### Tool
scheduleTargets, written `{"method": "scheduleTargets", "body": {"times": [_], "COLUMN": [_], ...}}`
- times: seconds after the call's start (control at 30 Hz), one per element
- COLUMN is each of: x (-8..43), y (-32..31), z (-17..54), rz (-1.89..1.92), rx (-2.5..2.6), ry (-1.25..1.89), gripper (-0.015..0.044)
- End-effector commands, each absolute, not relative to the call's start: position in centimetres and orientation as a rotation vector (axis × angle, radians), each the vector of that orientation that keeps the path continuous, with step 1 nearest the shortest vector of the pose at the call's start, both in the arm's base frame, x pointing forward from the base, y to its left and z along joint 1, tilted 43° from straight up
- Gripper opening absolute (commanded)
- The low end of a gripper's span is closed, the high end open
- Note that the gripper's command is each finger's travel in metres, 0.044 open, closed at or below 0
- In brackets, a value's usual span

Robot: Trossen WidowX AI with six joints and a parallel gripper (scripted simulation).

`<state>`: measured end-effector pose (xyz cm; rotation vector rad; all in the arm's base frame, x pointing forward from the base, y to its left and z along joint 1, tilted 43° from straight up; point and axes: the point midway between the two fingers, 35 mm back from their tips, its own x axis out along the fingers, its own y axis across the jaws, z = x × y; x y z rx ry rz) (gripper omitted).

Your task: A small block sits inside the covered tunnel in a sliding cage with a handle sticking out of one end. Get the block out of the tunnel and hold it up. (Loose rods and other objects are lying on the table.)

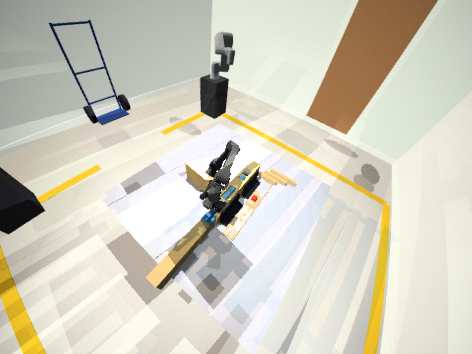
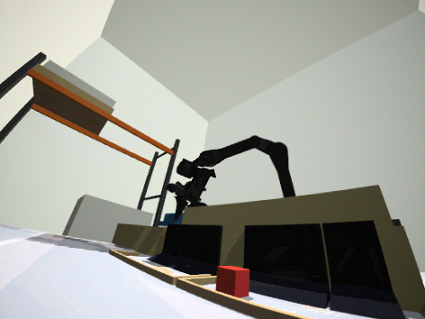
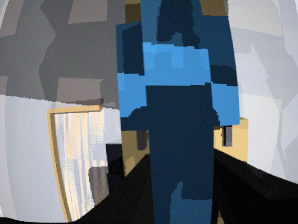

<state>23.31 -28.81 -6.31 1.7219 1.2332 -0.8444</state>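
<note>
So the pincer (image 2: 180, 212) (image 3: 180, 159) is pinching the blue handle (image 1: 208, 216) (image 2: 172, 219) (image 3: 181, 125), which fills the middle of the wrist shot. Exterior catches a red block (image 1: 254, 198) (image 2: 232, 281) at bottom center, outside the tunnel (image 1: 240, 192) (image 2: 288, 203); wrist doesn't.

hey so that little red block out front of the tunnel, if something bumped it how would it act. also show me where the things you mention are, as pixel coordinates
The red block (image 1: 254, 198) (image 2: 232, 281) would probably slide rather than roll, given its flat faces and square edges. It looks unlikely to tip easily, being about as wide as tall. A longer push might stop against the low wooden rim (image 2: 212, 295) beside it.
</note>
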Motion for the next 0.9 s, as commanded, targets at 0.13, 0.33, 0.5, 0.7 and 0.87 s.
{"method": "scheduleTargets", "body": {"times": [0.13, 0.33, 0.5, 0.7, 0.87], "x": [23.3, 23.1, 23.0, 23.2, 23.3], "y": [-28.9, -30.6, -31.0, -33.3, -33.2], "z": [-6.2, -4.7, -4.3, -6.0, -6.1], "rz": [-0.842, -0.815, -0.816, -0.793, -0.793], "rx": [1.728, 1.758, 1.76, 1.782, 1.782], "ry": [1.24, 1.271, 1.276, 1.292, 1.292], "gripper": [0.021, 0.0367, 0.044, 0.044, 0.044]}}
